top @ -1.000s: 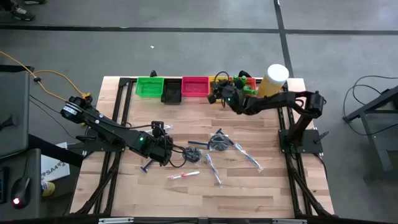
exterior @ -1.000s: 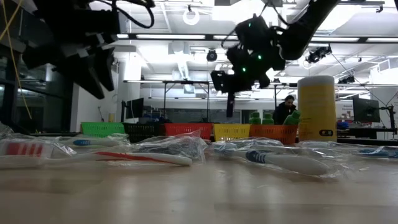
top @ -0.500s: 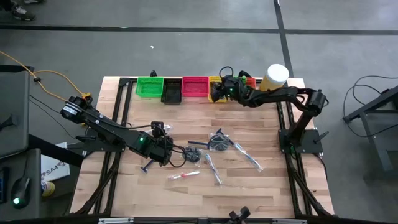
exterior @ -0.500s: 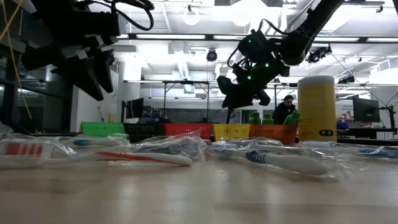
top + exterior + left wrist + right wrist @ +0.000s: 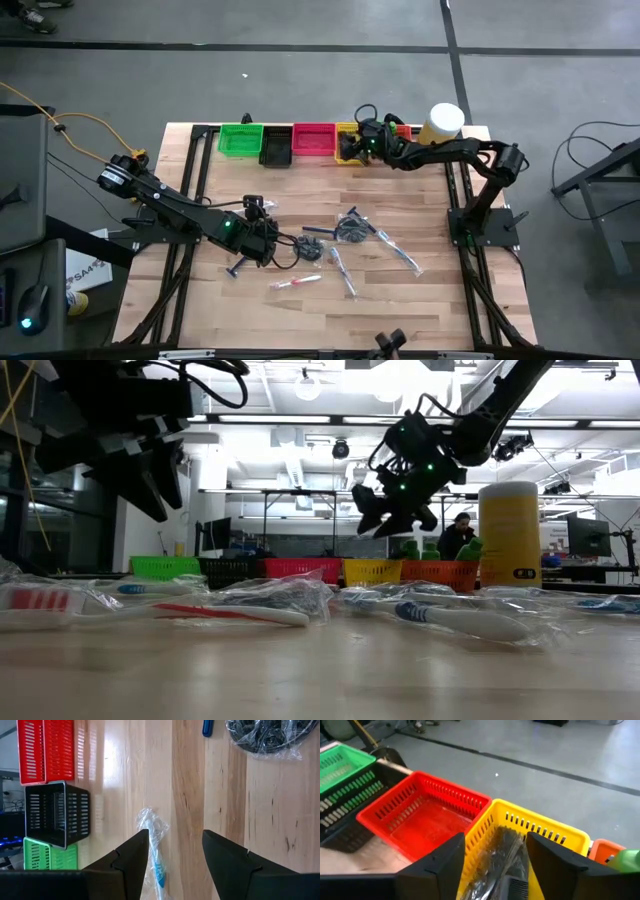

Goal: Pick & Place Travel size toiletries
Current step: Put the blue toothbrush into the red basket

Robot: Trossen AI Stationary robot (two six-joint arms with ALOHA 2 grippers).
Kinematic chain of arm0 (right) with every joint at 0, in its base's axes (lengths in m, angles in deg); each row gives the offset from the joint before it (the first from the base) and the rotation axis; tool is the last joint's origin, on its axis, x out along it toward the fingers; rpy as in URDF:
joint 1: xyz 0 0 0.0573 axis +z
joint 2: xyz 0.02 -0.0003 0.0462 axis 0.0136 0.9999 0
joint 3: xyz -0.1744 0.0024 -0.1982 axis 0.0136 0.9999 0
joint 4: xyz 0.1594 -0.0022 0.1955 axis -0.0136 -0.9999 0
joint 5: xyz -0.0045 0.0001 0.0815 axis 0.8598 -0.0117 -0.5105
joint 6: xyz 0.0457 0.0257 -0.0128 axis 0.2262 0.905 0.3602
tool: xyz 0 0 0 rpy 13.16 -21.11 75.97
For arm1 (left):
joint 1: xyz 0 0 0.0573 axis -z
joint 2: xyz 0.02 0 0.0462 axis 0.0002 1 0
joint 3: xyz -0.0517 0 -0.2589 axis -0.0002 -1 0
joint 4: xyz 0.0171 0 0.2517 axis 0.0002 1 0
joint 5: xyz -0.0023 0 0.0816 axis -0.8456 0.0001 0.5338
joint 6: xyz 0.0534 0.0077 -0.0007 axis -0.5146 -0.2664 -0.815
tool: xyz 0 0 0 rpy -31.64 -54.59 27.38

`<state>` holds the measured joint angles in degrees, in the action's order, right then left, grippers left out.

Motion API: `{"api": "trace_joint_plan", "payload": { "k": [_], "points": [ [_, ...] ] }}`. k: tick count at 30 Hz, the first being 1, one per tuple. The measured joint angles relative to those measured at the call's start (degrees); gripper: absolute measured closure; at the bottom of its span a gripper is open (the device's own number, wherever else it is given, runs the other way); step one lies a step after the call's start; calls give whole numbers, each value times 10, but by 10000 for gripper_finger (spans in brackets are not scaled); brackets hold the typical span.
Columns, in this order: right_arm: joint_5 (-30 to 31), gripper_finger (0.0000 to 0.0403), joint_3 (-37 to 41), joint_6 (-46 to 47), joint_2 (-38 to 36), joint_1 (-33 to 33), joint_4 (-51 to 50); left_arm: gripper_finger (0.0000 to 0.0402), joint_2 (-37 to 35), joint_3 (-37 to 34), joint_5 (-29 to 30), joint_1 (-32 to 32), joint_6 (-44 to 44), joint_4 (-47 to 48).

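Right pincer (image 5: 495, 857): fingers parted, holding nothing, above slotted yellow plastic bin (image 5: 560, 837) containing black comb in clear wrap (image 5: 502, 850). Left pincer (image 5: 172, 857): parted, empty, over wooden desk (image 5: 260, 820), 9 o'clock side.

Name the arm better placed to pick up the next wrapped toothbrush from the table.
Left. The left gripper hovers open directly over a wrapped toothbrush on the table, while the right gripper is open over the yellow bin at the table's far edge.
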<state>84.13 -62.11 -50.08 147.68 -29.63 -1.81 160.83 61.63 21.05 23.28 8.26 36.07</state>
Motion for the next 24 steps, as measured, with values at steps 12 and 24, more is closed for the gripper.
{"api": "trace_joint_plan", "payload": {
  "k": [12, 24],
  "points": [
    [-25, 212, 0, -23, -44, 15, -50, 220, 0, 0, -12, 0, 13, 0],
    [-122, 295, -1, -14, -151, 113, -325, 220, 0, 0, -12, 0, 35, 0]
  ]
}}
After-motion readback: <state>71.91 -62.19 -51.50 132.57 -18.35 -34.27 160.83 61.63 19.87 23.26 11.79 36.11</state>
